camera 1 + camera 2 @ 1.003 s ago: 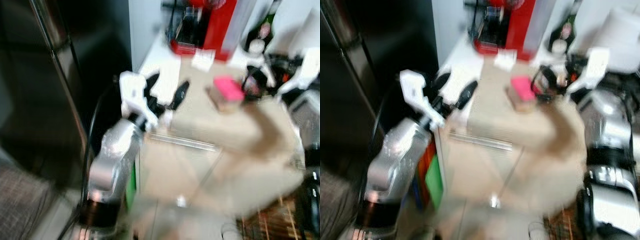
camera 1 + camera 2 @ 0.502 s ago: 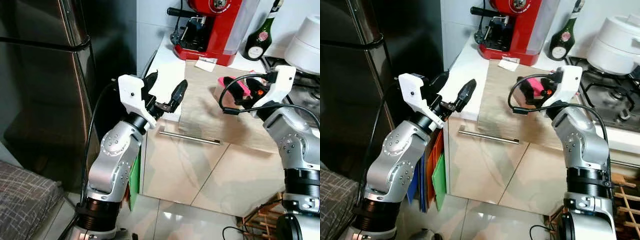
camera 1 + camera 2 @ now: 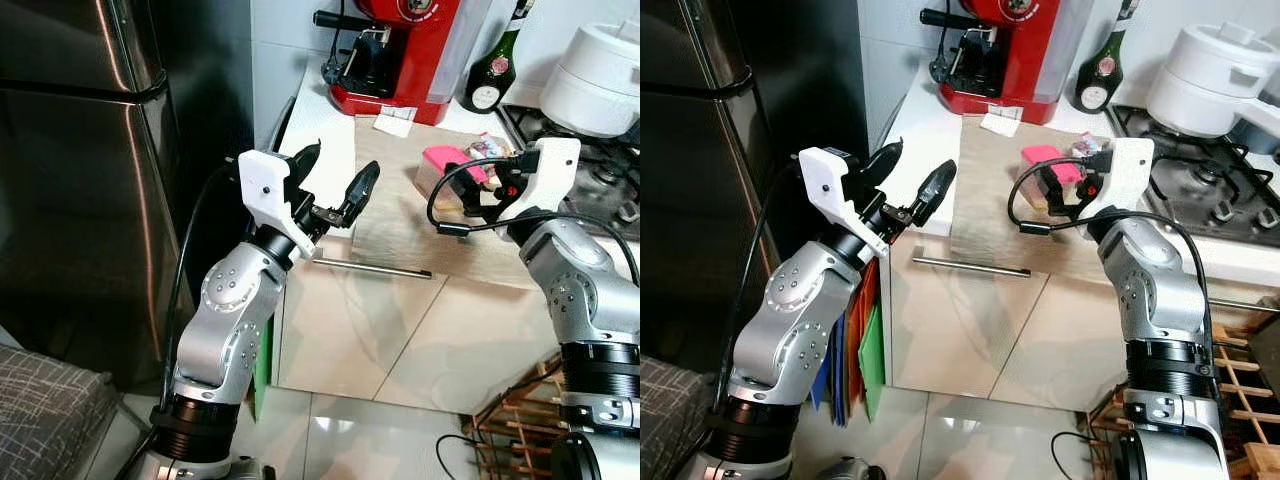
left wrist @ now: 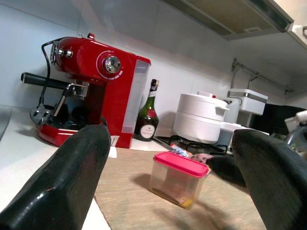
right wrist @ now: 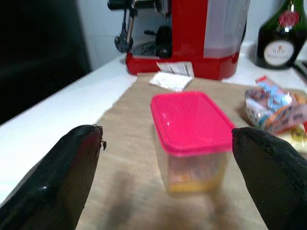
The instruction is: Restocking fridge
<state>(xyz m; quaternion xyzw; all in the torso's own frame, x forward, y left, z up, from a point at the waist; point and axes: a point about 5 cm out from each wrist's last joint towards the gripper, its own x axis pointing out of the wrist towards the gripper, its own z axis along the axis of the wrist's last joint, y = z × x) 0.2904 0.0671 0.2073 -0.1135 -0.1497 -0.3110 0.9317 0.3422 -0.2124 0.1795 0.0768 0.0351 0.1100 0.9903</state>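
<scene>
The restocking had barely begun, by the look of it: the pink-lidded container (image 5: 189, 136) sat on the counter (image 3: 930, 135) on the woven mat, near the red coffee machine (image 3: 400, 50), and the steel fridge (image 3: 80, 150) stood closed. The right end effector (image 5: 168, 167) faced the container with fingers wide apart, gripping nothing. The left end effector (image 3: 335, 180) hovered over the counter edge, likewise spread and empty. Grasping, opening and placing all remained.

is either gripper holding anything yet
No, nothing is held. The right gripper is open in front of the pink-lidded container, not touching it. The left gripper is open and empty over the counter edge.
</scene>
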